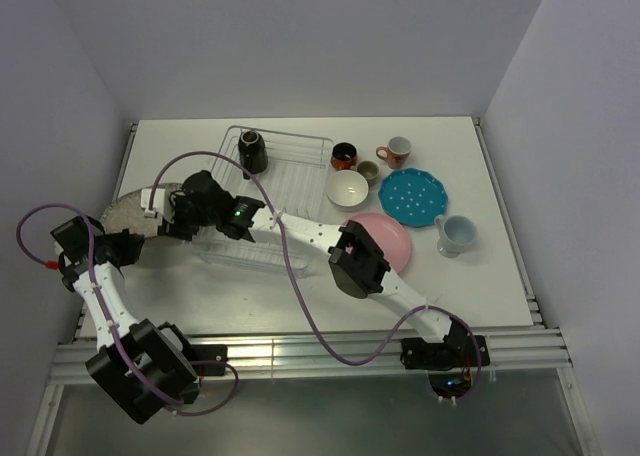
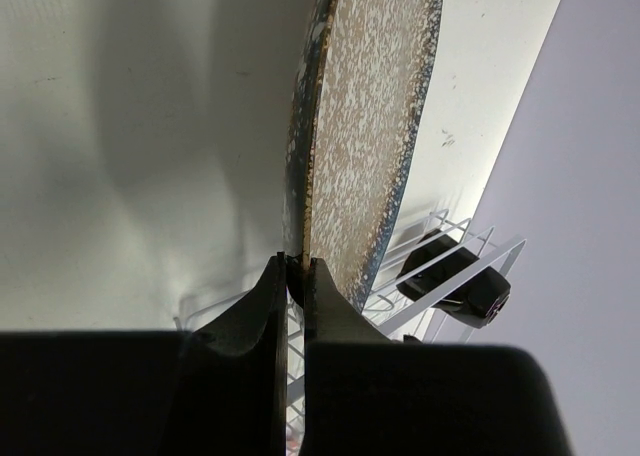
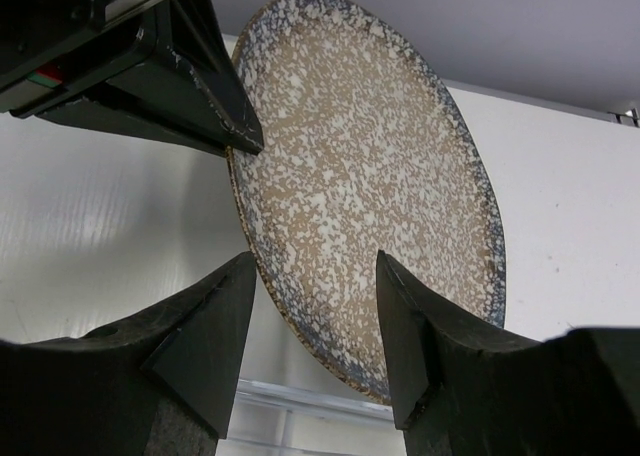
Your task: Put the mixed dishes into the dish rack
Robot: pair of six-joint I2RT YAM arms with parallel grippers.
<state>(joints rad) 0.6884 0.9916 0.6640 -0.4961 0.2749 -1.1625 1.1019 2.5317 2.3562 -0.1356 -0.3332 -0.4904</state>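
A grey speckled plate (image 1: 130, 208) is held on edge, tilted, just left of the dish rack (image 1: 285, 181). My left gripper (image 2: 297, 266) is shut on the plate's rim (image 2: 370, 126). My right gripper (image 3: 315, 276) is open, its two fingers standing either side of the speckled plate's (image 3: 370, 176) lower rim with a gap on both sides. The left gripper's finger (image 3: 205, 91) clamps the plate's upper left edge in the right wrist view. A black mug (image 1: 252, 152) stands in the rack's far left corner.
To the right of the rack stand a white bowl (image 1: 348, 188), a pink plate (image 1: 390, 238), a teal dotted plate (image 1: 412, 196), a pale blue mug (image 1: 455, 234), a pink mug (image 1: 398, 152), a dark mug (image 1: 344, 156) and a grey-beige mug (image 1: 369, 172). My right arm stretches across the rack's near side.
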